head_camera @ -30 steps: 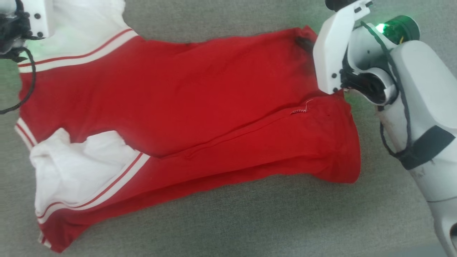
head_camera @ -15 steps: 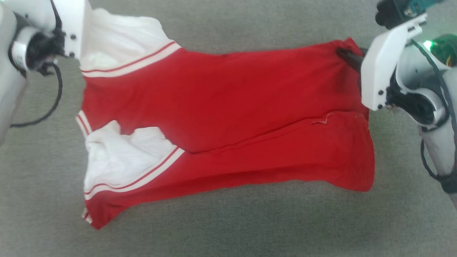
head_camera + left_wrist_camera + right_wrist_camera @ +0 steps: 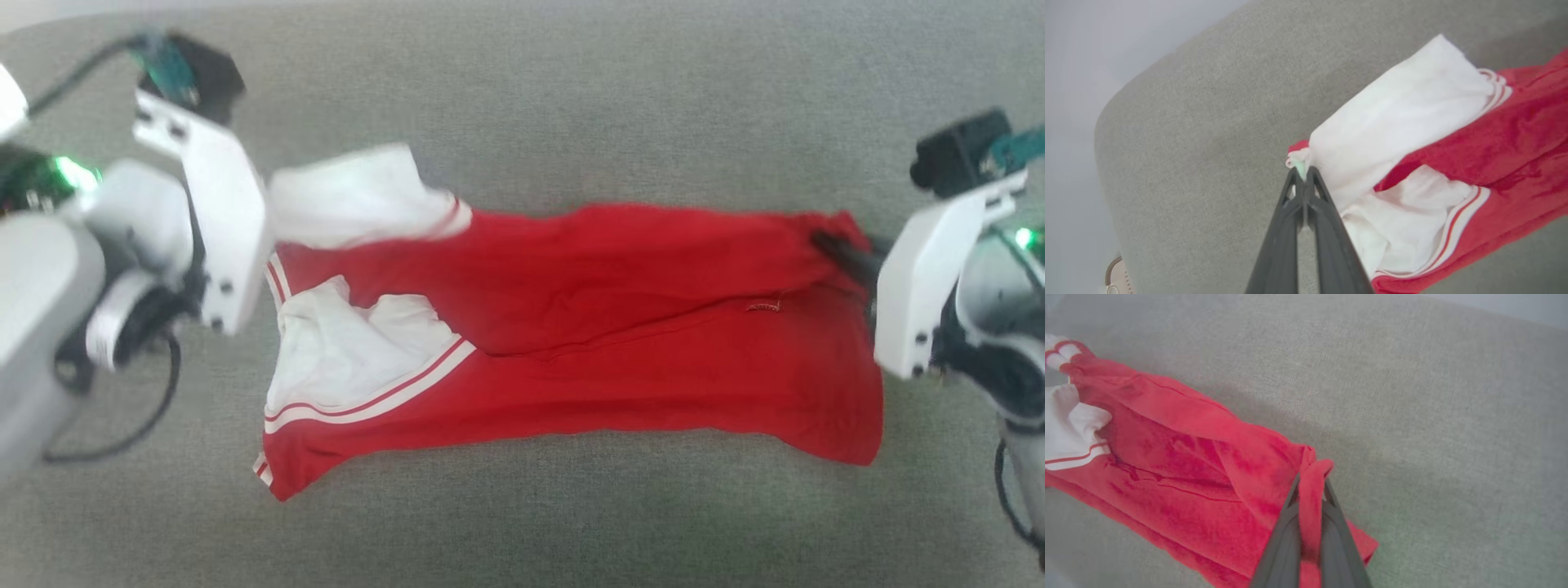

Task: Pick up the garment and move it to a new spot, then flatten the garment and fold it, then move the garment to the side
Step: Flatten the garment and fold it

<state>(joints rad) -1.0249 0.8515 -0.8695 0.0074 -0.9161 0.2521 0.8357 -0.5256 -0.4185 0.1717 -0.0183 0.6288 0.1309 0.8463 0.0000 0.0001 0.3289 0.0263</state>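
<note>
The garment (image 3: 620,327) stretches sideways across the middle of the grey cushion (image 3: 571,98), held by 2 corners of its far edge. The near edge sags toward the cushion. Whether it rests there or hangs just above, I cannot tell.

The left gripper (image 3: 1303,173), toward the cushion's rounded left end, has its fingers pinched together on a small bunch of cloth at the edge of the upper white sleeve (image 3: 359,196). The right gripper (image 3: 1311,477), toward the cushion's right end, is clamped on a red fold at the hem corner, with cloth wrapped over its tips.

Gripping opposite ends likely serves to fold the far side, with its sleeve, over toward the middle of the shirt. The fold is incomplete. The lower white sleeve (image 3: 351,351) is crumpled inward over the red body, and a long crease runs along the middle, as the near side is already folded inward.

Nothing here acts as a container. The cushion simply bears the garment, and nothing lies on or inside the shirt.
</note>
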